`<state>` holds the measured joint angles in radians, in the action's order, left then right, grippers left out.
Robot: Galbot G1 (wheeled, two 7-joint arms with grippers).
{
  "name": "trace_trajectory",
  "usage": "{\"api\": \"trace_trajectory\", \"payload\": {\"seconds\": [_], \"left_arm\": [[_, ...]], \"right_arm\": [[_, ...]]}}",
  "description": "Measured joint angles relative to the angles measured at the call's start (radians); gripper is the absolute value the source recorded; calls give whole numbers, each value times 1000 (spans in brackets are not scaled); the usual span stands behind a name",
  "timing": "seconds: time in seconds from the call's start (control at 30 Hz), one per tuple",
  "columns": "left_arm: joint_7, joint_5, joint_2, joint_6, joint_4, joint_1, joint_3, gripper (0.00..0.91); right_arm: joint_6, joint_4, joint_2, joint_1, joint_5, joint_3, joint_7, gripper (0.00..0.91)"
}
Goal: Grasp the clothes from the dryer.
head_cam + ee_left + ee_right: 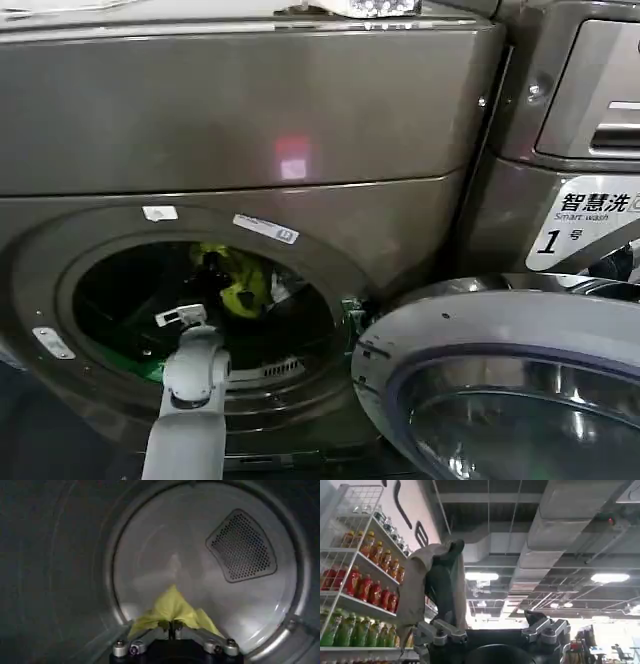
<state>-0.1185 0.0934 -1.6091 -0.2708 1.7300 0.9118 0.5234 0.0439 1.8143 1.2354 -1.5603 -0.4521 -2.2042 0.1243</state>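
now my left arm is deep in the drum, fingers pinched on the yellow-green cloth.

from the head view i see my left gripper (235,290) reaching through the round porthole of the big bronze-grey metal dryer (250,120), with its grey round door (500,380) swung open to the right. in the left wrist view the fingers (171,627) are closed tight on the bright yellow-green fabric clothes (172,607), low in the steel drum before the perforated vent (241,545). my right gripper (492,632) points up at the ceiling, fingers spread wide, a grey-beige cloth hanging on them, beside a wire shelf of bottled drinks (357,580).
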Motion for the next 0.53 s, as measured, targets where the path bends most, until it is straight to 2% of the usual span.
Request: {"api": "trace_trajectory", "payload": {"seconds": [0.53], "left_arm": [[30,8,0,3,1,5,-6,0]], "right_arm": [[66,41,1,6,-13,-24,15,907]]}}
